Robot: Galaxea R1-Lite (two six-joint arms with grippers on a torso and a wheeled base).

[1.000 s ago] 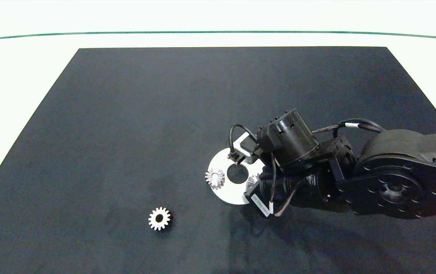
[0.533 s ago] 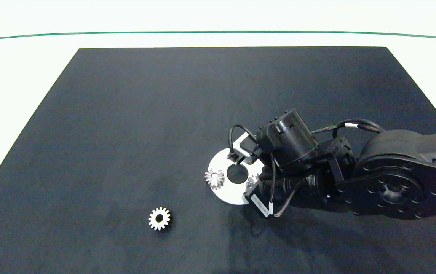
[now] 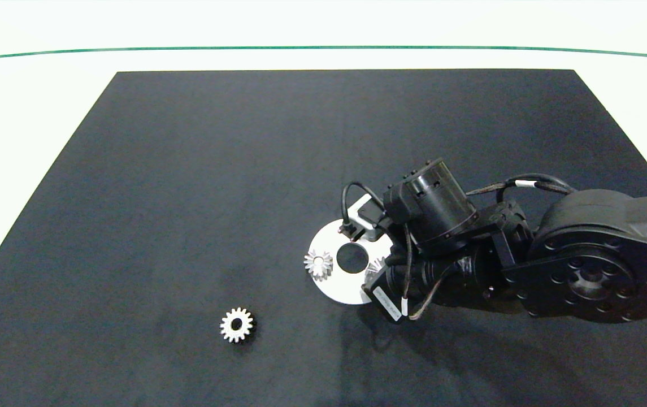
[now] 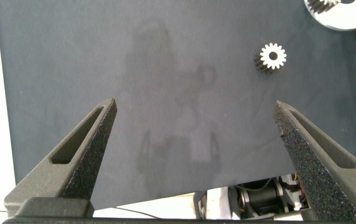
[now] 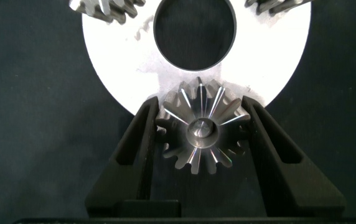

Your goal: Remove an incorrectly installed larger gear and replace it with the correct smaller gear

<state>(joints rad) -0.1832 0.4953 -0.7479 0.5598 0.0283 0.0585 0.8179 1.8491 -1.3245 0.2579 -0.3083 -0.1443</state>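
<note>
The larger gear [image 5: 201, 132], silver with long pointed teeth, sits at the rim of a white disc [image 5: 116, 56] in the right wrist view. My right gripper [image 5: 201, 107] is shut on it, one dark finger against each side. In the head view part of this gear and most of the fingers are hidden under the right arm's wrist [image 3: 433, 206]. The smaller gear [image 3: 237, 324] lies loose on the black mat, left of and nearer than the disc [image 3: 334, 288]; the left wrist view also shows this gear [image 4: 272, 57]. My left gripper [image 4: 196, 109] hangs open over bare mat, out of the head view.
Two more small gears sit on the disc, one at its left [image 3: 318, 264] and one at its back, hidden by the arm [image 3: 376, 264]. The disc has a round centre hole [image 3: 352, 257]. The black mat [image 3: 216, 169] lies on a white table.
The right arm's wrist has shifted slightly up in the head view. The disc, its small gears and the loose gear have not moved.
</note>
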